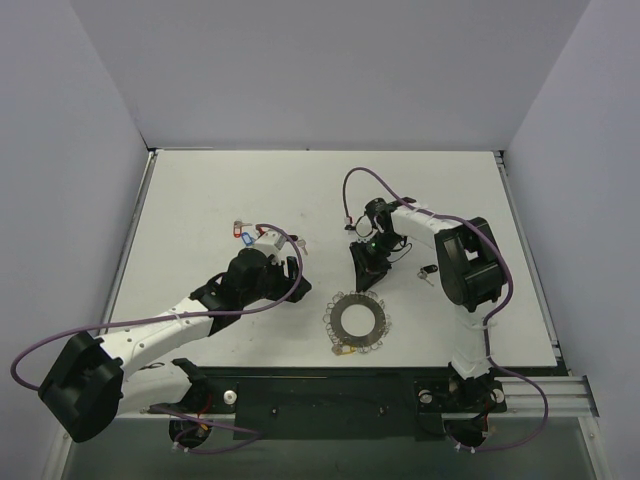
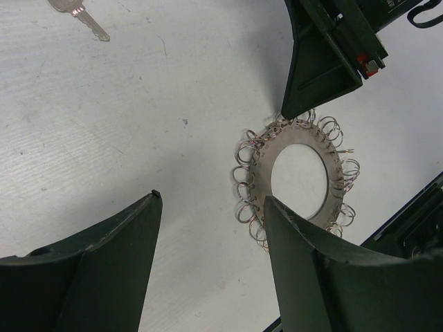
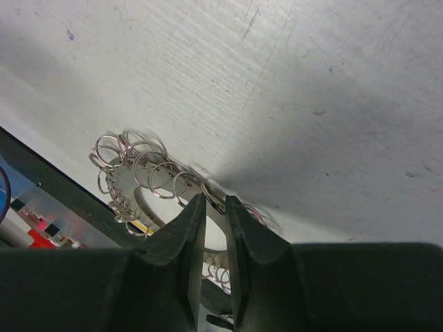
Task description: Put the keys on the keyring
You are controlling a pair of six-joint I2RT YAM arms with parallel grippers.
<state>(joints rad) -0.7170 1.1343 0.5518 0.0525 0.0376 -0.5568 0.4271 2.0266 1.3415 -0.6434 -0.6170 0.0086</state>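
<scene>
Keyring lies flat on the surface, centre-near. Right gripper, almost closed, has its fingers around a small ring on its far rim, not yet pinching it. Left gripper hangs wide open and empty just left of it, with keys farther left.

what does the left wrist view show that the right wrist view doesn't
Only left wrist: a loose key, the whole keyring with its open centre, and the left gripper spread wide. Only right wrist: how nearly shut the right gripper is on the keyring's fringe of small rings. Both: the keyring, the right gripper's tips and the white table.
</scene>
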